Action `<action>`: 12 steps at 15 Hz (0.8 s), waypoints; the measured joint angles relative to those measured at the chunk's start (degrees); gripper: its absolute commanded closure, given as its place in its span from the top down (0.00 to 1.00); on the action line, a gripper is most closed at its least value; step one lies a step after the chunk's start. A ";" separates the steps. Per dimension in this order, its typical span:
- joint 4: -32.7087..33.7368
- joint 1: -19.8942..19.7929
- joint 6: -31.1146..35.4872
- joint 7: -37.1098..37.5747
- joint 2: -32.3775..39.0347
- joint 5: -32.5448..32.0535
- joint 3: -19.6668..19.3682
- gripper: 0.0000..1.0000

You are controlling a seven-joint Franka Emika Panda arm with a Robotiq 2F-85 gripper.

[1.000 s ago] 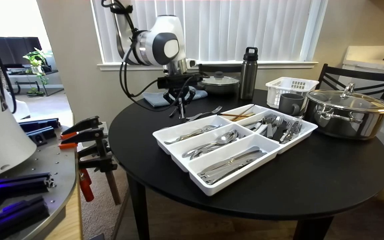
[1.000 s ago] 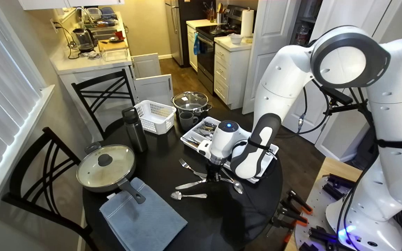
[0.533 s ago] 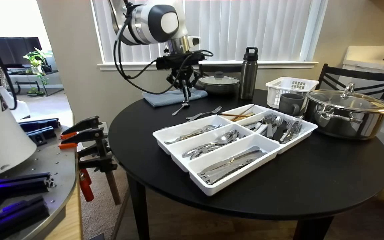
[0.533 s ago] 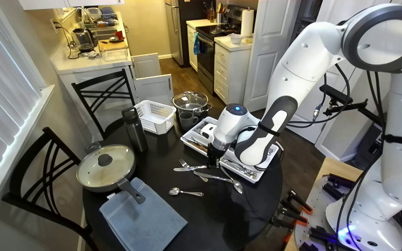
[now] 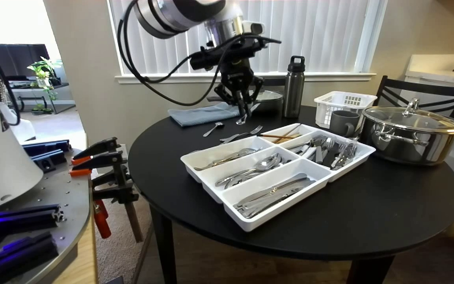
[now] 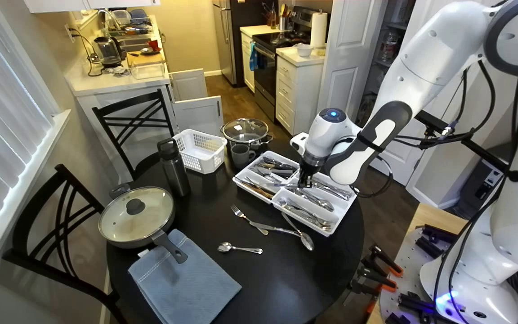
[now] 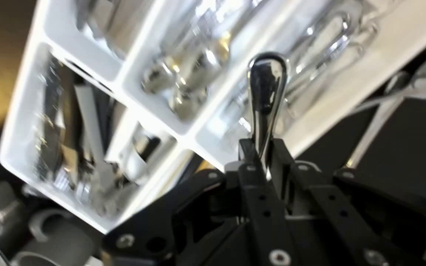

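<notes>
Here, mug (image 5: 340, 123) and pot (image 5: 412, 133) stand beside the tray (image 5: 315, 169); the end effector (image 7: 263, 147) grips a knife (image 7: 267, 81).

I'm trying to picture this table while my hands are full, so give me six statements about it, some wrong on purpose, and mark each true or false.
1. The hand grips a metal utensil. True.
2. All the cutlery is inside the tray. False: a fork and a spoon, for example, lie on the table outside the tray.
3. A gray mug stands beside the white basket. True.
4. The frying pan has no lid. False: a lid covers the frying pan.
5. The tall bottle stands upright. True.
6. The blue cloth is inside the white basket. False: the blue cloth lies on the table.
</notes>
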 measured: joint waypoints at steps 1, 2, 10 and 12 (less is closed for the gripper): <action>-0.77 -0.67 -1.15 0.03 -0.94 -0.73 -2.98 0.03; -1.44 -1.61 -2.07 0.16 -1.50 -1.59 -5.86 0.03; -4.21 -6.89 -5.37 6.07 4.41 -2.25 -13.30 0.03; -3.78 -6.48 -5.25 9.35 6.25 -2.24 -13.41 0.03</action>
